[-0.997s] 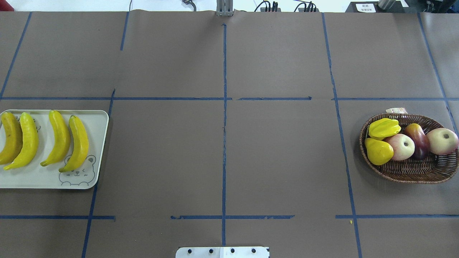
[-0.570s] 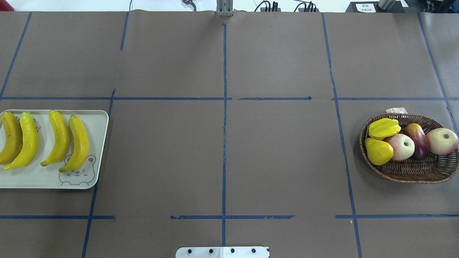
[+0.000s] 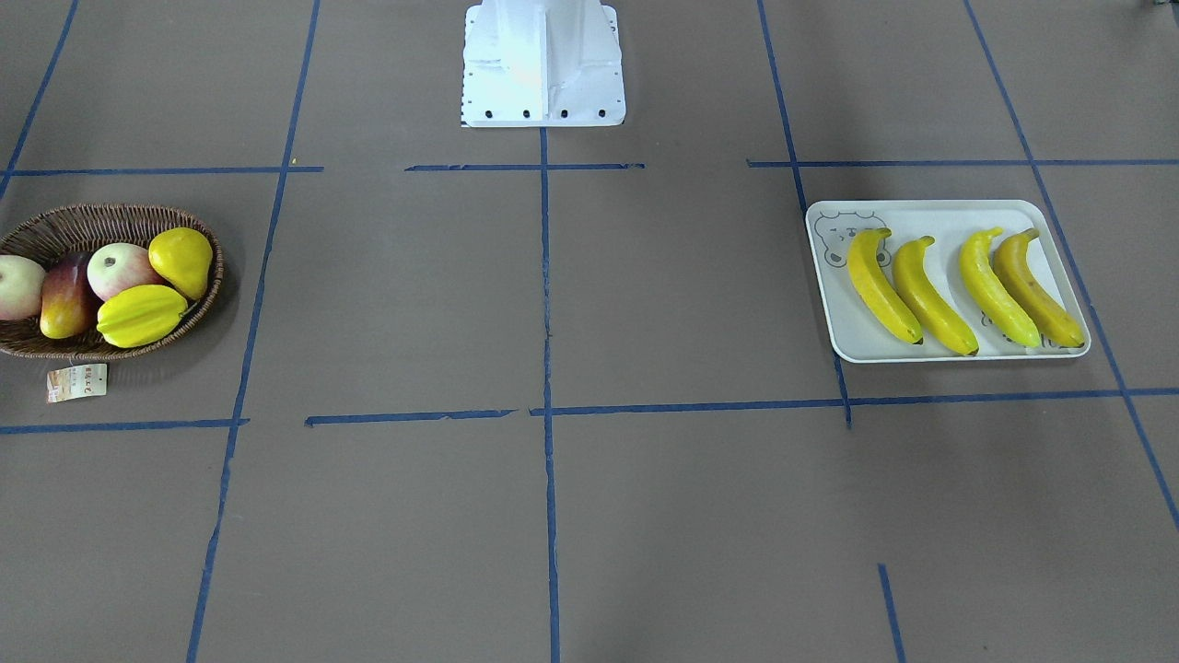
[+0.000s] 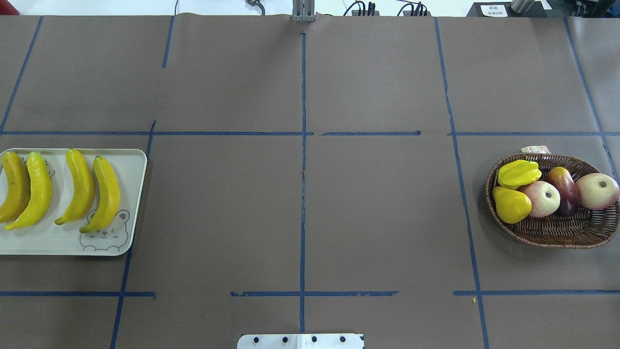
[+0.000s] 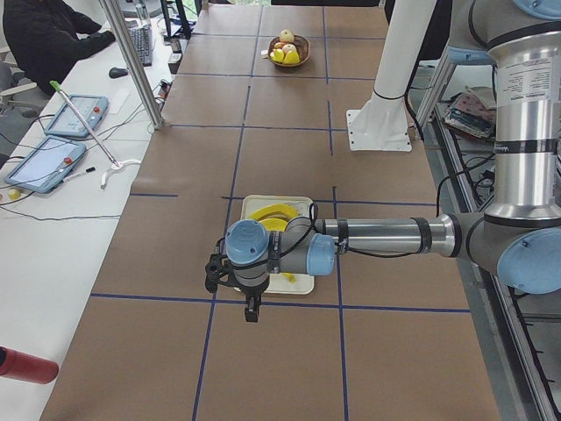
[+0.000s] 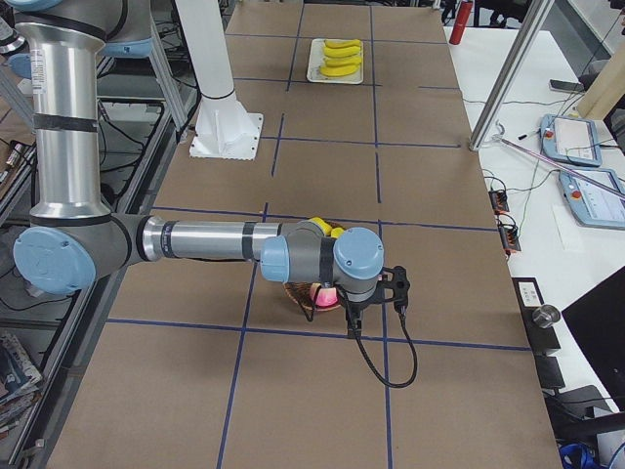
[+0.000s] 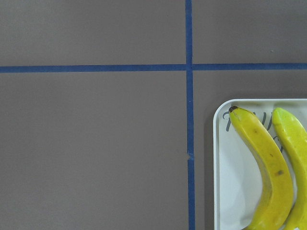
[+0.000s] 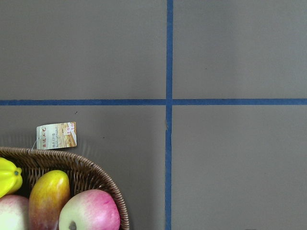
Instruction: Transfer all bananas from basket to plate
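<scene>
Several yellow bananas (image 4: 104, 194) lie side by side on the pale plate (image 4: 48, 242) at the table's left; they show again (image 3: 884, 287) on the plate (image 3: 949, 214) in the front view. The wicker basket (image 4: 557, 235) at the right holds a starfruit, a pear, two apples and a mango. Only the side views show my arms. The left gripper (image 5: 252, 309) hangs over the plate's near edge, and the right gripper (image 6: 354, 315) hangs over the basket; both are open. The left wrist view shows two bananas (image 7: 266, 163).
Brown paper with blue tape lines (image 4: 302, 194) covers the table. The white robot base (image 3: 543, 64) stands at the middle of the robot's side. A paper tag (image 8: 56, 135) lies beside the basket. Tablets (image 5: 48, 162) and a seated person are on a side bench.
</scene>
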`<state>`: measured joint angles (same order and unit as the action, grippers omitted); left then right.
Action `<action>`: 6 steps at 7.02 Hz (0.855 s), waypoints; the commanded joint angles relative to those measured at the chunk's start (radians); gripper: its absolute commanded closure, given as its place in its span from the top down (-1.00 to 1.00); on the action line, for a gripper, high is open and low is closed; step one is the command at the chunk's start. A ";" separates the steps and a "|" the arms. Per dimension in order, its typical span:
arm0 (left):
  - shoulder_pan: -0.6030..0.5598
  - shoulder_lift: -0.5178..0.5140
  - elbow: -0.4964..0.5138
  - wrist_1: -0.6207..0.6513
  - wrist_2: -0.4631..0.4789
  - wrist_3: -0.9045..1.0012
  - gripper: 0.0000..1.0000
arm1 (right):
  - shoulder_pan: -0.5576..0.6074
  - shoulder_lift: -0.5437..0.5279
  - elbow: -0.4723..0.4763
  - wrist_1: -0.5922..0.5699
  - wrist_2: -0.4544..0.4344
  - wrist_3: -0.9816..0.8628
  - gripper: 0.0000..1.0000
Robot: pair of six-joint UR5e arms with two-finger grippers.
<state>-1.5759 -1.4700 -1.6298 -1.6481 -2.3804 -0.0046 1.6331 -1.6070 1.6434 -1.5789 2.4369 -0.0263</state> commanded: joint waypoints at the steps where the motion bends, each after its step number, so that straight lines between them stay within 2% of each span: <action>1: 0.000 0.000 0.002 -0.001 0.000 0.000 1.00 | 0.001 -0.002 -0.001 -0.001 0.002 0.000 1.00; 6: 0.000 -0.001 0.010 -0.002 0.000 0.000 1.00 | 0.002 -0.007 0.003 0.013 0.008 0.000 1.00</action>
<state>-1.5754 -1.4705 -1.6213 -1.6501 -2.3807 -0.0046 1.6344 -1.6125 1.6448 -1.5687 2.4443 -0.0261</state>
